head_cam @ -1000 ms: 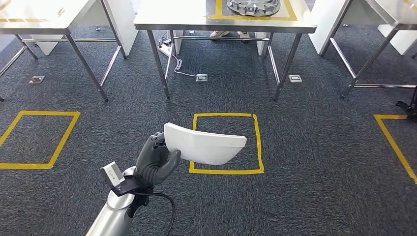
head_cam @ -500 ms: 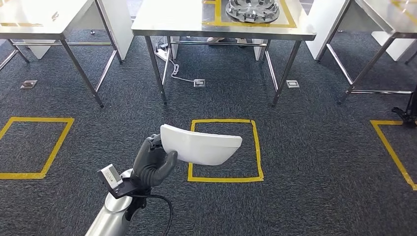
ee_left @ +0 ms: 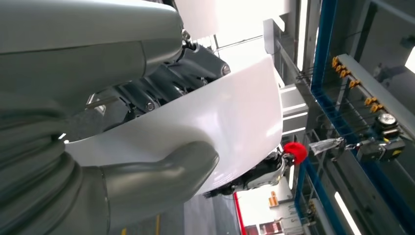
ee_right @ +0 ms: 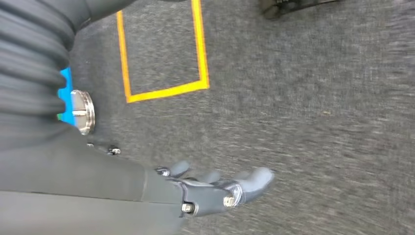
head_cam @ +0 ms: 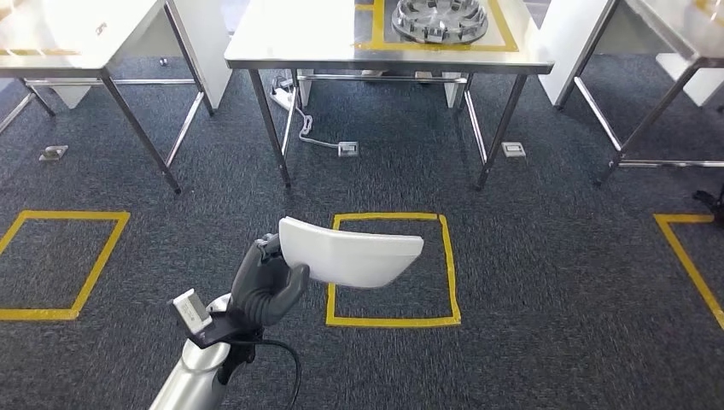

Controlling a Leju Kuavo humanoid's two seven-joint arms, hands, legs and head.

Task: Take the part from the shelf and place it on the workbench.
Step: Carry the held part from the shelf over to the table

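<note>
Head view: the left hand (head_cam: 266,289) grips the white part (head_cam: 354,253) by one end, holding it roughly level in the air above the carpet and partly over a yellow taped square (head_cam: 393,269) on the floor. Ahead stands a steel worktop (head_cam: 290,43) carrying a grey ring-shaped casting (head_cam: 440,19) inside a yellow outline.

Left wrist view: the thick grey thumb (ee_left: 161,178) presses one face of the part (ee_left: 235,117), with the darker fingers (ee_left: 161,90) on the opposite face.

Right wrist view: the right hand (ee_right: 220,188) hangs over the grey carpet (ee_right: 318,122), fingers extended and slightly apart, holding nothing. A corner of yellow floor tape (ee_right: 164,90) lies nearby.
</note>
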